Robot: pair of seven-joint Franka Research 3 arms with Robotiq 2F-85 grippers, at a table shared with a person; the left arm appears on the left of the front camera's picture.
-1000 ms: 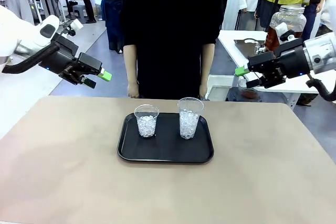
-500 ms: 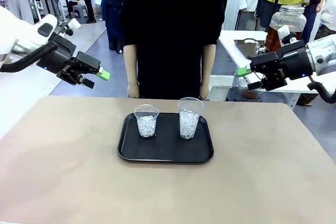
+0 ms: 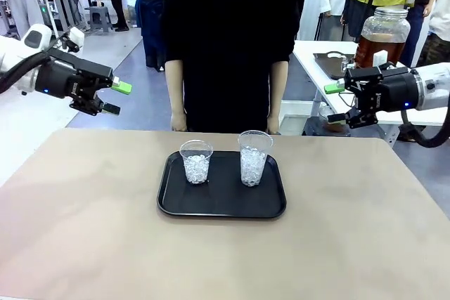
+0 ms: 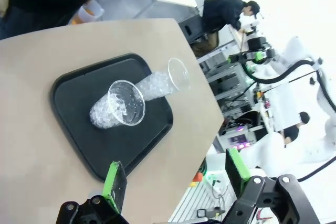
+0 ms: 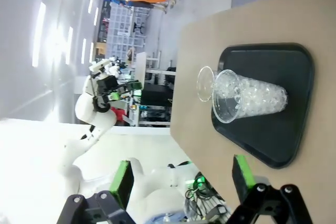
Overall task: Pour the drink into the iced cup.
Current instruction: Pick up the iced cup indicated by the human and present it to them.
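Sitting in a lidded jar, the drink is on a side table beyond the worktop's far right corner. A shorter iced cup and a taller iced cup stand apart on the black tray. Left gripper and right gripper hover off the side edges, jaws apart.

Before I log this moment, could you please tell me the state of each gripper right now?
Left gripper: open, holding nothing.
Right gripper: open, holding nothing.

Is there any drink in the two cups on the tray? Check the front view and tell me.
No, the shorter cup and the taller cup on the black tray hold only ice, with no amber liquid in them.
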